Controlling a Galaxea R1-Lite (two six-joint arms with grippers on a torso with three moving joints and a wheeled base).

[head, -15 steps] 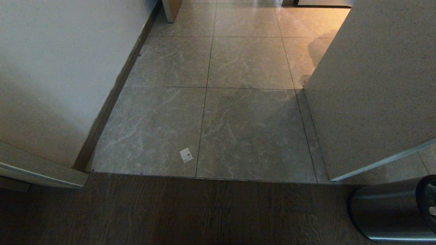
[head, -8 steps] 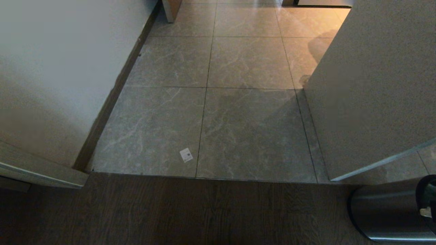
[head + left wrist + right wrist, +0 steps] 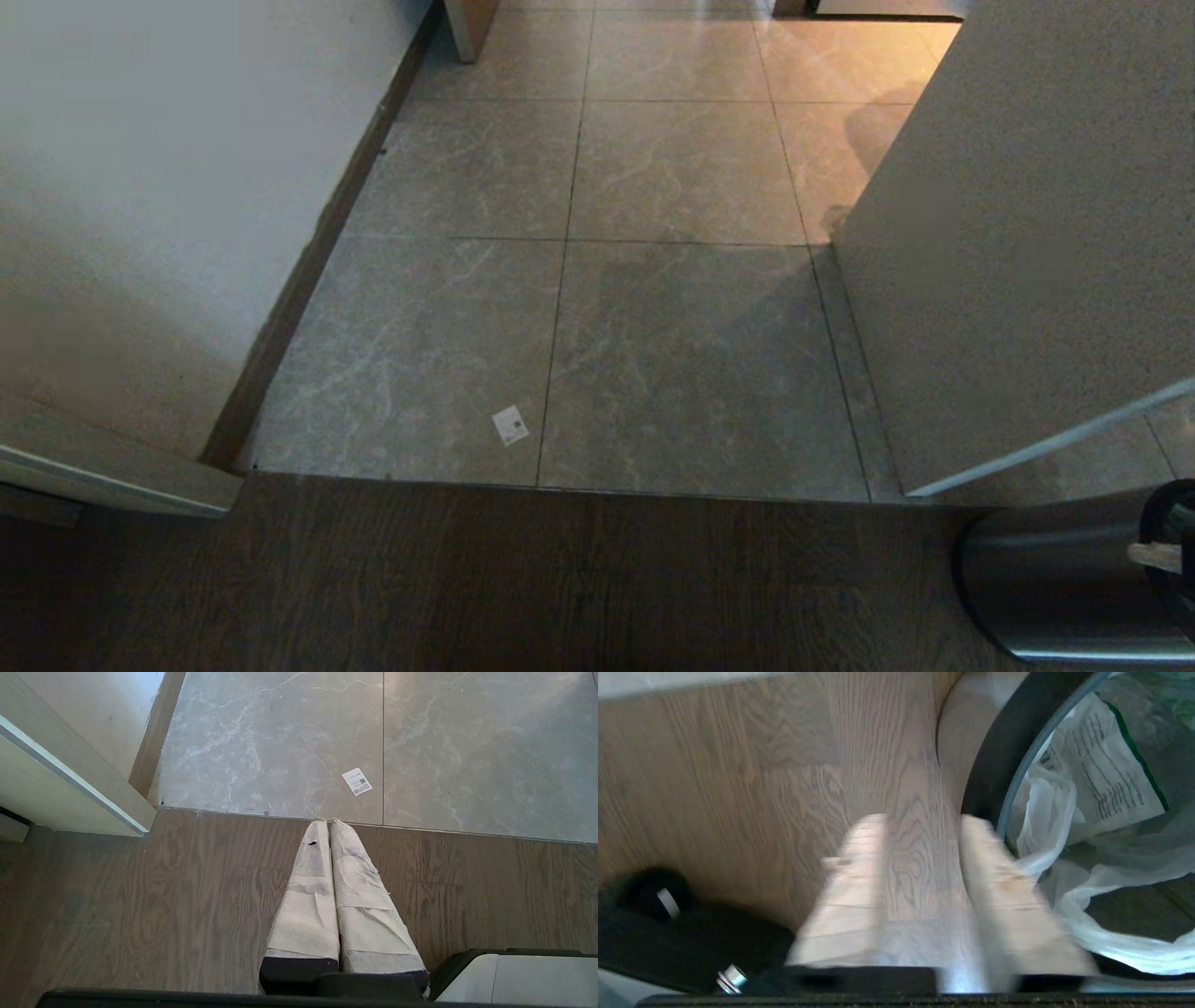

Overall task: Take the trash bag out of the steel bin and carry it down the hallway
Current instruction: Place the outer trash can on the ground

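We see a dark wood floor point(image 3: 467, 579) at six o'clock. Glossy marbled tiles point(image 3: 681, 355) run toward twelve, with warm light far away. White walls point(image 3: 140, 187) stand at nine and three. A small label point(image 3: 510, 426) lies on one tile.

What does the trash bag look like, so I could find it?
Look where the dark wooden floor meets the tiles, at the round steel bin on the right. Inside its black rim lies the trash bag: thin, crinkly white plastic with no printed text or green edge, unlike the white wrapper there.
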